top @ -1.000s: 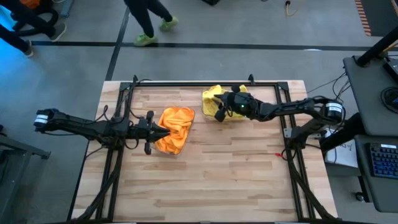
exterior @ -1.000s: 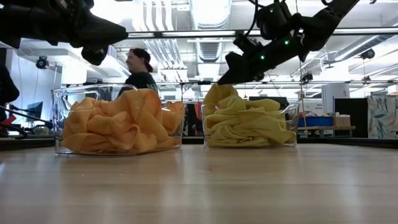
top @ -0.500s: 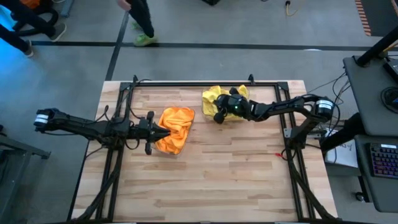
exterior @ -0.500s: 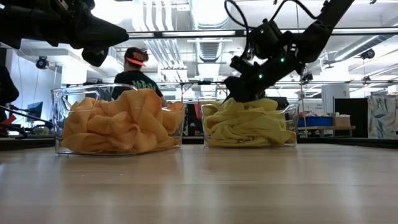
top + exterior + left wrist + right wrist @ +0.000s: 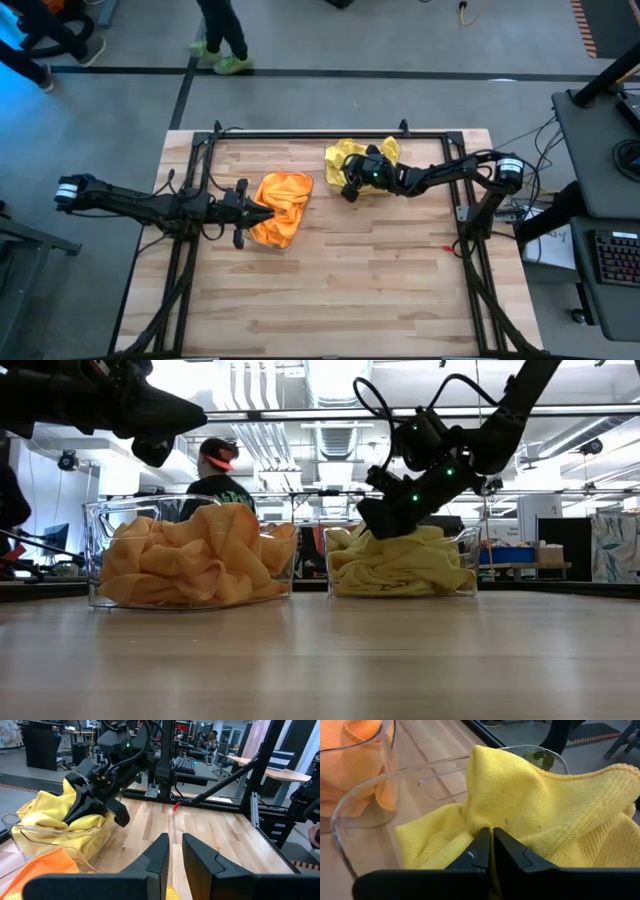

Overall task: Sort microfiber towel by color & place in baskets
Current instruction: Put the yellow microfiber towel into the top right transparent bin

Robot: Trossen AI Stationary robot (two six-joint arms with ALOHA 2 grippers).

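Observation:
Two clear baskets stand side by side on the wooden table. The left one (image 5: 95, 550) is heaped with orange microfiber towels (image 5: 282, 205). The right one (image 5: 467, 565) holds yellow towels (image 5: 345, 158). My right gripper (image 5: 491, 837), shut, slants down into the yellow heap from the table's right. My left gripper (image 5: 176, 845) hovers level by the orange basket's left side, above its rim. Its fingers are shut with nothing between them. My right gripper presses its shut fingertips (image 5: 375, 528) into the top of the yellow towel heap (image 5: 495, 820), slanting down from the table's right. The cloth bunches in folds around the tips. I cannot tell whether any cloth lies between them. The towels rest in their basket.
A black metal frame (image 5: 320, 133) runs along the table's far and side edges. A person (image 5: 220, 40) walks on the floor beyond the far edge. The near half of the wooden top (image 5: 330, 290) is bare.
My right gripper has sunk and tipped further down into the yellow basket. The peak of yellow cloth that stood up under it a second ago has gone down into the heap.

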